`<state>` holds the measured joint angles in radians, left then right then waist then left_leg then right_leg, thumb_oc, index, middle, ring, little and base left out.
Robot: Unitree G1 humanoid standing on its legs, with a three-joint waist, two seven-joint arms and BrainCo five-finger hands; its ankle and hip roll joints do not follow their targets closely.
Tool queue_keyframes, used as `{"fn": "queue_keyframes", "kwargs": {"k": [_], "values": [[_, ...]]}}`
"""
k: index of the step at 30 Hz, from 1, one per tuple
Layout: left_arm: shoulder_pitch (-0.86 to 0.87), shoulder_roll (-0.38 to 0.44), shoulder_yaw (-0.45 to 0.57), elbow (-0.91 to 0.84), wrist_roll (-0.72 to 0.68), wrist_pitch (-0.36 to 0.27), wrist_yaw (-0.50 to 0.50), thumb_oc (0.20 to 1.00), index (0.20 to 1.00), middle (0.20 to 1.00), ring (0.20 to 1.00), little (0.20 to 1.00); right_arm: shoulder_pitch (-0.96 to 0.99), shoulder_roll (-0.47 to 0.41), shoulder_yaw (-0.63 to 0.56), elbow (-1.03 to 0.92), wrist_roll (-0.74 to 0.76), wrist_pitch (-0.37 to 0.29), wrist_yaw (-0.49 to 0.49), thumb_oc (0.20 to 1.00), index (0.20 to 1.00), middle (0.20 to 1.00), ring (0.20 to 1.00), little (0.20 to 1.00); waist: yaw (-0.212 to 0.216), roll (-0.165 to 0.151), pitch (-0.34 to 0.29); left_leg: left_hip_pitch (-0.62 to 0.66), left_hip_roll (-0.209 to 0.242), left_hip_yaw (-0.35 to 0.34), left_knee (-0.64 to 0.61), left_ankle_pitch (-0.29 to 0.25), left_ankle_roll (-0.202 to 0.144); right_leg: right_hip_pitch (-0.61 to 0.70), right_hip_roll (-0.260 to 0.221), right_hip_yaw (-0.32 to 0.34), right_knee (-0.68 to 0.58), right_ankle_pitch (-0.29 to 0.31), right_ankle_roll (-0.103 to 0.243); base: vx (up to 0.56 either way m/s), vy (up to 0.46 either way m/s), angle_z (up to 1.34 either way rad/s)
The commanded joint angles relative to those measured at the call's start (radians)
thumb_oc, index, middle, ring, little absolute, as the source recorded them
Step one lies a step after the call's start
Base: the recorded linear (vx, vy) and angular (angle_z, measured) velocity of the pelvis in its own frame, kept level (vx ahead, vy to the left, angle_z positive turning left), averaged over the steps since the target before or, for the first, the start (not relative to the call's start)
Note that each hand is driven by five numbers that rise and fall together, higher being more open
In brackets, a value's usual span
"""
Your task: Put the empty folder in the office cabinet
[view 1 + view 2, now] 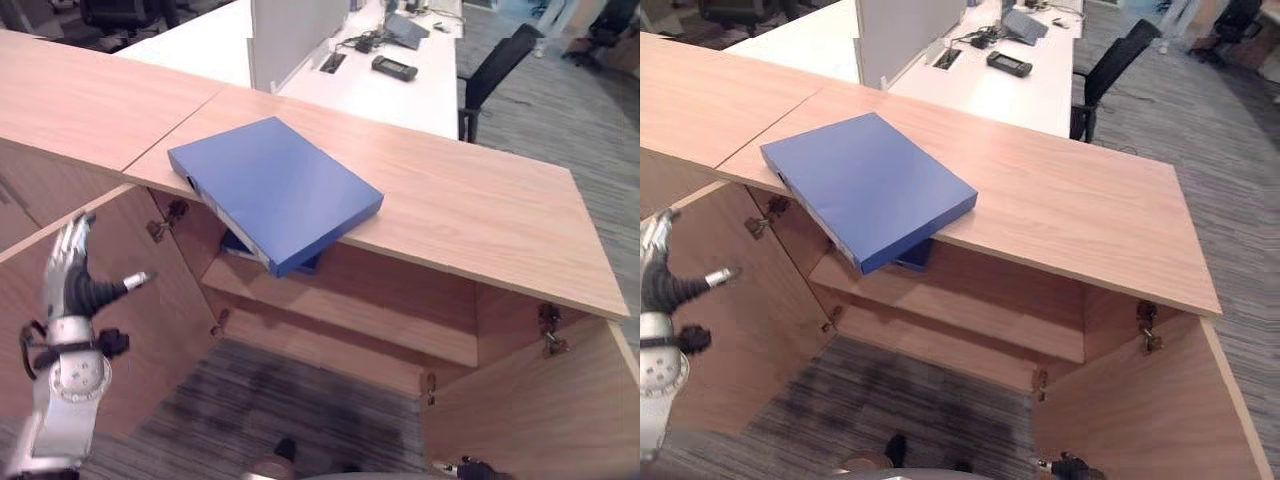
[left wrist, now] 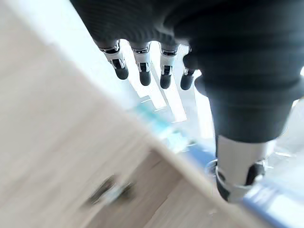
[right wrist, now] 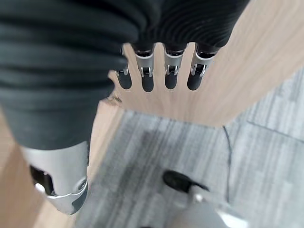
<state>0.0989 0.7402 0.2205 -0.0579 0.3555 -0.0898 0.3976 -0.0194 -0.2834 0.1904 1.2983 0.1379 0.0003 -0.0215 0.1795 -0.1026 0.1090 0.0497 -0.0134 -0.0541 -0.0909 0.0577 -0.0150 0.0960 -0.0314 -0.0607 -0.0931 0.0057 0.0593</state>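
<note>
Folder (image 1: 272,188), blue and closed, lies flat on the cabinet (image 1: 470,215) top at the centre left of the head views, turned at an angle, with its near corner jutting out past the top's front edge over the open interior. Neither hand touches it.

Largest in the frame is the cabinet, a long light-wood unit running from the upper left to the right edge. Both doors stand open: the left door (image 1: 120,290) swings out at the lower left, the right door (image 1: 540,410) at the lower right. Between them a wooden shelf (image 1: 340,310) crosses the inside, and a second blue item (image 1: 245,248) shows just under the folder's overhanging corner, on that shelf. Hinges (image 1: 548,330) sit on the inner right wall.

Behind the cabinet, in the upper middle, stands a white desk (image 1: 360,85) with a grey divider (image 1: 295,35) and a dark device (image 1: 394,68). A black chair (image 1: 500,70) is at the upper right, on grey carpet (image 1: 590,120).

The left hand (image 1: 72,285) is raised at the lower left, in front of the left door, fingers straight and spread with the thumb out to the side, holding nothing. The right hand (image 3: 156,71) in its wrist view hangs over the carpet beside a wood panel, fingers straight and side by side, empty.
</note>
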Motion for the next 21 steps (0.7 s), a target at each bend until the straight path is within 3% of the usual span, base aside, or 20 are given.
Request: {"fn": "queue_keyframes", "kwargs": {"k": [1, 7, 11, 18, 21], "values": [[0.03, -0.018, -0.029, -0.002, 0.142, -0.048, 0.057, 1.0, 1.0, 1.0, 1.0, 1.0, -0.031, -0.02, 0.054, 0.01, 0.02, -0.02, -0.024, 1.0, 1.0, 1.0, 1.0, 1.0, -0.005, -0.003, -0.04, -0.031, -0.01, -0.018, 0.004, -0.062, -0.018, -0.032, 0.013, 0.008, 0.006, 0.027, 0.073, 0.04, 0.022, -0.18], [-0.064, 0.112, -0.159, -0.02, 0.34, -0.049, 0.06, 1.0, 1.0, 1.0, 1.0, 1.0, -0.022, -0.024, 0.064, 0.027, 0.011, -0.029, -0.029, 1.0, 1.0, 1.0, 1.0, 1.0, -0.03, 0.002, -0.063, -0.018, -0.011, -0.002, 0.004, -0.078, -0.013, -0.03, 0.011, 0.019, 0.006, 0.03, 0.08, 0.04, 0.027, -0.09], [-0.134, 0.17, -0.254, -0.008, 0.384, -0.058, 0.023, 1.0, 1.0, 1.0, 1.0, 1.0, -0.014, -0.031, 0.062, 0.036, 0.002, -0.027, -0.023, 1.0, 1.0, 1.0, 1.0, 1.0, -0.047, 0.007, -0.075, -0.01, -0.011, 0.008, 0.004, -0.086, -0.009, -0.033, 0.011, 0.027, 0.006, 0.033, 0.085, 0.03, 0.033, -0.02], [-0.169, 0.17, -0.295, 0.006, 0.398, -0.051, 0.016, 1.0, 1.0, 1.0, 1.0, 1.0, -0.019, -0.039, 0.062, 0.035, -0.001, -0.026, -0.022, 1.0, 1.0, 1.0, 1.0, 1.0, -0.053, 0.007, -0.081, -0.002, -0.011, 0.017, 0.004, -0.093, -0.007, -0.03, 0.012, 0.035, 0.006, 0.032, 0.086, 0.02, 0.014, -0.08], [-0.218, 0.184, -0.359, 0.014, 0.417, -0.06, -0.012, 1.0, 1.0, 1.0, 1.0, 1.0, -0.022, -0.048, 0.065, 0.041, -0.004, -0.022, -0.015, 1.0, 1.0, 1.0, 1.0, 1.0, -0.063, 0.008, -0.085, 0.004, -0.01, 0.021, 0.004, -0.097, -0.005, -0.03, 0.012, 0.039, 0.006, 0.032, 0.087, 0.02, 0.008, -0.01]]}}
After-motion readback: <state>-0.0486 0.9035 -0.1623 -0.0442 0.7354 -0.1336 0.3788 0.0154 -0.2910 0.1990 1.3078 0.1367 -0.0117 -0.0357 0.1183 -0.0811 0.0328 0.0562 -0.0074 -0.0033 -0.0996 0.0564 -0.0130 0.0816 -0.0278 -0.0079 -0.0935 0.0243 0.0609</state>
